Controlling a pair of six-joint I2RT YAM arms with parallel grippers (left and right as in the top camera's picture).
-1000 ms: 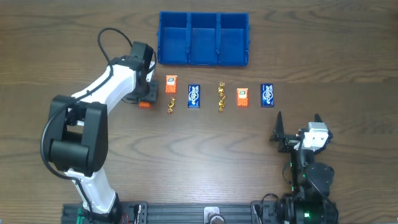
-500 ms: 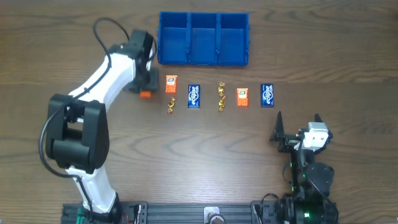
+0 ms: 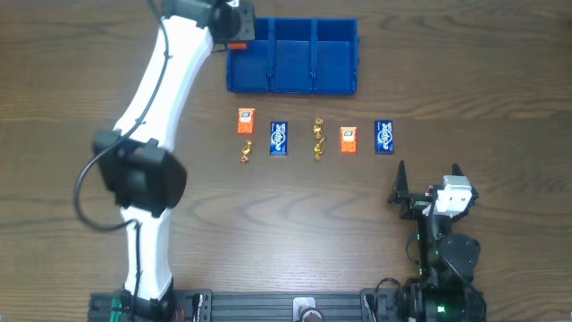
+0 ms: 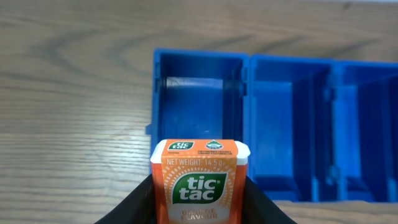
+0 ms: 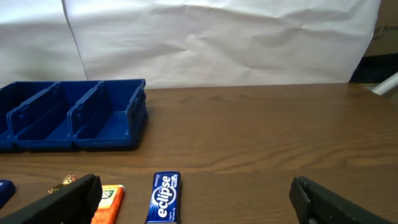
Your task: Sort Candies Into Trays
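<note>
My left gripper (image 3: 234, 32) is raised by the left end of the blue three-compartment tray (image 3: 292, 88), shut on an orange candy box (image 4: 200, 168). In the left wrist view the box is upright between the dark fingers (image 4: 134, 206), with the tray's left compartment (image 4: 198, 102) just beyond it. On the table lie an orange box (image 3: 246, 120), a blue pack (image 3: 279, 137), a gold candy (image 3: 247, 153), two more gold candies (image 3: 317, 140), another orange box (image 3: 348, 139) and a blue pack (image 3: 383, 136). My right gripper (image 3: 427, 184) stands open near the front right, holding nothing.
The tray's three compartments look bare. In the right wrist view the tray (image 5: 112, 121) is far off, and a blue pack (image 5: 163, 198) and an orange box (image 5: 109, 199) lie close ahead. A white sheet (image 5: 217, 43) hangs behind the table.
The left arm has lifted the orange box from beside the candy row and carried it up to the tray's left end. The right arm has not moved.
</note>
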